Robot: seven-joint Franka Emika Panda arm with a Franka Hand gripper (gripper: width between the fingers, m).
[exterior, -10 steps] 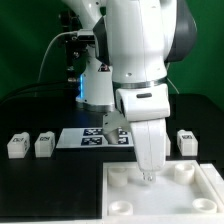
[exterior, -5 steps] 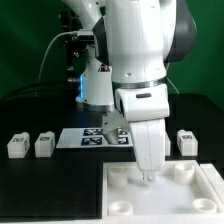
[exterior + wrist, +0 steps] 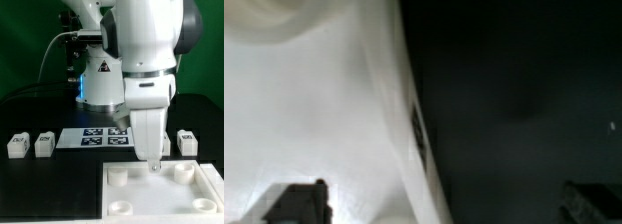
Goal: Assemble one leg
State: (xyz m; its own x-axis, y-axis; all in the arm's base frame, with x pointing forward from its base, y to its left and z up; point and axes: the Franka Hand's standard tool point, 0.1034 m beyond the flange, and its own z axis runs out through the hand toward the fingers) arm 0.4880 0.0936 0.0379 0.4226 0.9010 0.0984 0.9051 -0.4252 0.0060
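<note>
Four legs show in the exterior view: two small white tagged blocks [image 3: 16, 145] [image 3: 44, 145] at the left and two [image 3: 186, 141] at the right, all on the black table. The large white panel [image 3: 125, 200] with round corner sockets lies at the front. My gripper [image 3: 155, 168] hangs low over the panel's far edge, holding nothing. In the wrist view the gripper [image 3: 441, 205] is open, its dark fingertips [image 3: 295, 205] wide apart. The panel's edge [image 3: 393, 120] runs between them, with black table on one side.
The marker board [image 3: 92, 138] lies flat on the table behind the panel, between the left legs and the arm. The arm's white base [image 3: 100, 80] and cables stand at the back, before a green backdrop.
The arm has shifted a little toward the exterior view's right and the wrist has turned. The gripper now sits further right over the panel's far edge. The legs have not moved.
</note>
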